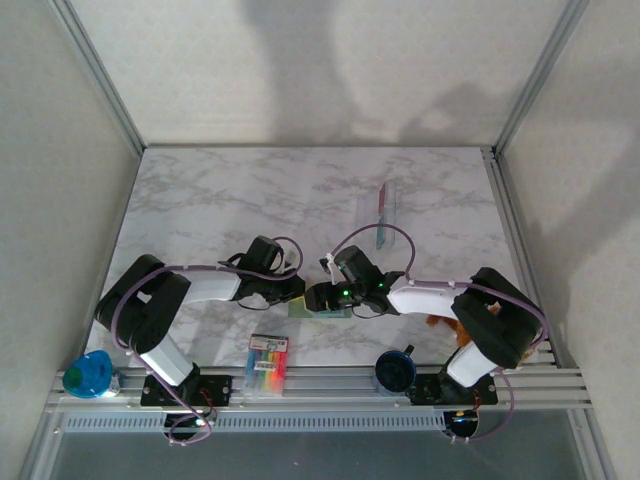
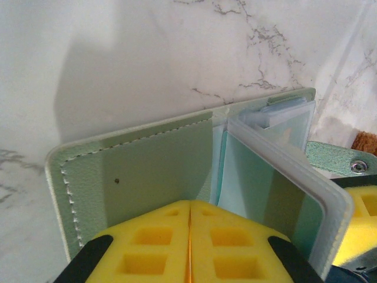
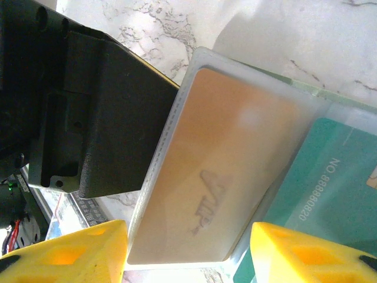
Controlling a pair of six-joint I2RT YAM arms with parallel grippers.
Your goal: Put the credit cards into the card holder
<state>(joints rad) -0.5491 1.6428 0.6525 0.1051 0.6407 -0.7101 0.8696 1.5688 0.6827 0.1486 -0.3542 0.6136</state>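
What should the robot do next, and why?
Probably close the right gripper on the tan card's sleeve. Its jaws stand open around the tan card, already in a clear sleeve; the teal one is in a sleeve too. The left gripper, shut, sits on the card holder.

One card holder (image 2: 135, 171), one tan card (image 3: 230, 171), one teal card (image 3: 330, 194), one marker pack (image 1: 267, 362), two tools (image 2: 189, 206) (image 3: 188, 236)

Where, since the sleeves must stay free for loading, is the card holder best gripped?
Grip the card holder by its flat green cover, at a free edge, coming in from outside, away from the fold. That panel lies bare, while the clear sleeves stand up at the fold. The left tool rests shut on that panel.
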